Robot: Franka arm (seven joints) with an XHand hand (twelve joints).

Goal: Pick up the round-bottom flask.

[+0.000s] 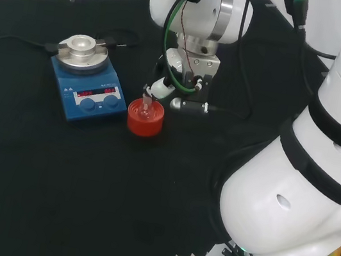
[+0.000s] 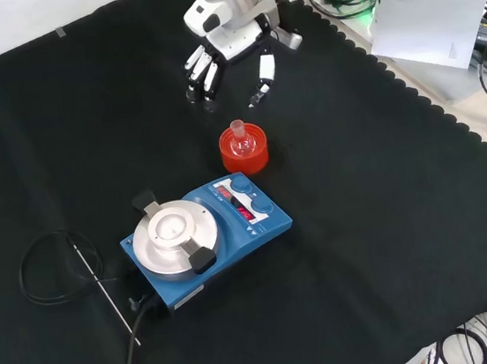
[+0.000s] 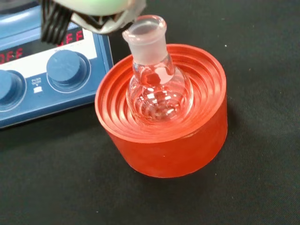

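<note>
A small clear round-bottom flask (image 3: 157, 84) sits upright in a red ribbed ring stand (image 3: 164, 140), neck up. In the front view the flask (image 2: 240, 138) and its red stand (image 2: 244, 151) lie just below the hand (image 2: 231, 46), which hangs above the cloth with its fingers (image 2: 202, 73) and thumb (image 2: 264, 75) spread and pointing down, apart from the flask. In the head view the hand (image 1: 187, 82) hovers just right of and above the red stand (image 1: 145, 117). Nothing is in its grasp.
A blue hotplate stirrer (image 2: 206, 235) with a round metal top stands beside the stand, its cable (image 2: 58, 267) looping over the cloth. The arm's white links (image 1: 306, 175) fill the head view's right. Papers and cables lie past the cloth's scalloped edge (image 2: 447, 104).
</note>
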